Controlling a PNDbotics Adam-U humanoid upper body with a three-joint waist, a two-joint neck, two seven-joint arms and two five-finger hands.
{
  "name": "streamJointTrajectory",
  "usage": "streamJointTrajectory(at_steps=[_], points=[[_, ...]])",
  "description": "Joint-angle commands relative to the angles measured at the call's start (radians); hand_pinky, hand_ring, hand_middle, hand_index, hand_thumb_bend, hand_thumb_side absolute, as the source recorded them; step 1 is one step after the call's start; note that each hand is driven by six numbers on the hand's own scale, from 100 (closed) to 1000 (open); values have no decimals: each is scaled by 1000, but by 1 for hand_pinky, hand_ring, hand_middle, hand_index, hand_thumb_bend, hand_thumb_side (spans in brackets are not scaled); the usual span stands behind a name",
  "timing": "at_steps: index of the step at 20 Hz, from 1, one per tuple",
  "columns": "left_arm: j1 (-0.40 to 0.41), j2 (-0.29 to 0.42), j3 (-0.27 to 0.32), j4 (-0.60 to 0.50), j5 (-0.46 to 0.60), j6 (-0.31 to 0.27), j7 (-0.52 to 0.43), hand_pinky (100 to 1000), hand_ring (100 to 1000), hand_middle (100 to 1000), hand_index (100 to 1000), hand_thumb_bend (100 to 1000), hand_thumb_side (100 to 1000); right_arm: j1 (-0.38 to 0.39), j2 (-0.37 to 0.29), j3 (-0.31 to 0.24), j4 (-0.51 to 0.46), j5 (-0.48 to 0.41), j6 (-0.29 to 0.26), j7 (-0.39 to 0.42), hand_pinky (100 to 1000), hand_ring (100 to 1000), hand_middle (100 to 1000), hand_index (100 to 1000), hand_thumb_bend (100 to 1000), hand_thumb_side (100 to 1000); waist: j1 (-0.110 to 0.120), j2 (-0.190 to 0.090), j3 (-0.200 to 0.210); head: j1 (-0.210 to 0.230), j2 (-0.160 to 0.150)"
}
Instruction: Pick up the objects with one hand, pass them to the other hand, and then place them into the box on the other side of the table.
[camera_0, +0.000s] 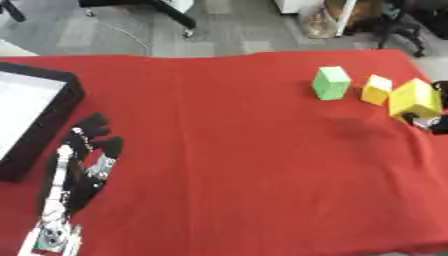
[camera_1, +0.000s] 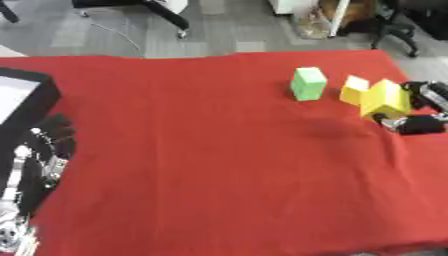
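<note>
Three blocks show at the far right of the red table (camera_0: 227, 150): a green block (camera_0: 331, 82), a small yellow block (camera_0: 377, 89) beside it, and a larger yellow block (camera_0: 415, 98). My right hand (camera_1: 422, 124) comes in from the right edge and is shut on the larger yellow block, fingers behind it and thumb below. A dark shadow lies on the cloth to the block's lower left, so it looks raised. My left hand (camera_0: 87, 165) rests open at the lower left, fingers pointing up, beside the black box (camera_0: 48, 125).
The black box with its white inside stands at the table's left edge, partly cut off. Beyond the far edge are grey floor, chair legs and a bag (camera_0: 319, 20). The cloth's front edge runs along the bottom right.
</note>
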Motion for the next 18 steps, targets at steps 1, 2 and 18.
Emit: streamJointTrajectory(at_steps=[1, 2, 18], points=[[-5, 10, 3, -8, -3, 1, 4, 715, 764, 741, 857, 587, 708, -29, -5, -2, -102, -58, -28, -57, 678, 613, 401, 524, 182, 447, -2, -23, -3, 4, -2], [-6, 11, 2, -7, -4, 1, 4, 715, 764, 741, 857, 586, 708, -38, 8, 11, -129, -74, -33, -73, 672, 610, 403, 525, 183, 451, -1, -24, -3, 3, -2], [-210, 43, -61, 102, -201, -20, -20, 746, 796, 759, 870, 595, 655, -222, 406, 377, -499, -329, 133, -165, 582, 536, 396, 517, 166, 412, 25, -26, 58, -7, -2]])
